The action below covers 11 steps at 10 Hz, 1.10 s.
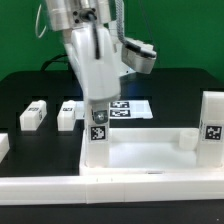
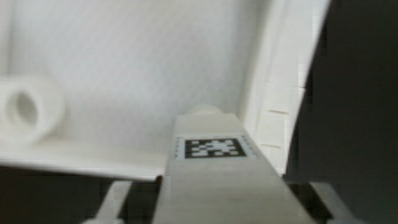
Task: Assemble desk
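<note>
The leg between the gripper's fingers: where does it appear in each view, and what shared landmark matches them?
Exterior view: leg just left of centre, below the gripper, at the tabletop corner on the exterior view's left.
Wrist view: leg in the foreground between the fingers, tabletop rim behind it.
Shared landmark: the leg's black-and-white tag.

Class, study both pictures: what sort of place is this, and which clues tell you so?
Probably a robotics lab bench, not a home: a robot gripper holds a white tagged leg, a marker board lies on the black table, and a loose leg waits nearby.
</note>
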Available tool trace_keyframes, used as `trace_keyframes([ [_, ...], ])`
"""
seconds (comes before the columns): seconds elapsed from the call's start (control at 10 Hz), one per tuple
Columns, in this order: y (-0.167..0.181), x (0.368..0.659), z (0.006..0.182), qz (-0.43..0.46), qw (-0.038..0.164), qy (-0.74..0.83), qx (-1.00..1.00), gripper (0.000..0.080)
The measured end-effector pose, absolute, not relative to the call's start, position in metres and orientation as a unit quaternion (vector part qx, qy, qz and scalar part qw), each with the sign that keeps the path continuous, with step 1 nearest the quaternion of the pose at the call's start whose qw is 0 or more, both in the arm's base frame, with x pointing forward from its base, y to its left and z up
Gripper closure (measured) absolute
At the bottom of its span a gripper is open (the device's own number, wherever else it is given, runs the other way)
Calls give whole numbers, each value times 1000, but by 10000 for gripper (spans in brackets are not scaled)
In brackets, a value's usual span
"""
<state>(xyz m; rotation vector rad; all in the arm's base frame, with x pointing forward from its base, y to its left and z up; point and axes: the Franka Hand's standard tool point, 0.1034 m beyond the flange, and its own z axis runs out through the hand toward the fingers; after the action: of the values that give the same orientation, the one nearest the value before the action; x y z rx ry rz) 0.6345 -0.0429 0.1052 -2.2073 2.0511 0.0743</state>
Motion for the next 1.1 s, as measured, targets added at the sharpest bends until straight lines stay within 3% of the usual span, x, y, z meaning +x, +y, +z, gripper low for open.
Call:
trace_keyframes([
  [0.2, -42, 637, 103, 27, 75, 770, -633, 509],
  [0.6, -47, 634, 100, 27, 70, 809, -584, 508],
  [0.7, -46, 634, 100, 28, 70, 808, -584, 463],
  [0.8, -46, 634, 100, 28, 70, 807, -585, 326],
  [0.9, -45, 634, 100, 28, 71, 807, -585, 326],
  [1.0, -45, 635, 101, 27, 72, 807, -586, 185],
  [1.1, -38, 638, 121, 21, 85, 803, -590, 161],
])
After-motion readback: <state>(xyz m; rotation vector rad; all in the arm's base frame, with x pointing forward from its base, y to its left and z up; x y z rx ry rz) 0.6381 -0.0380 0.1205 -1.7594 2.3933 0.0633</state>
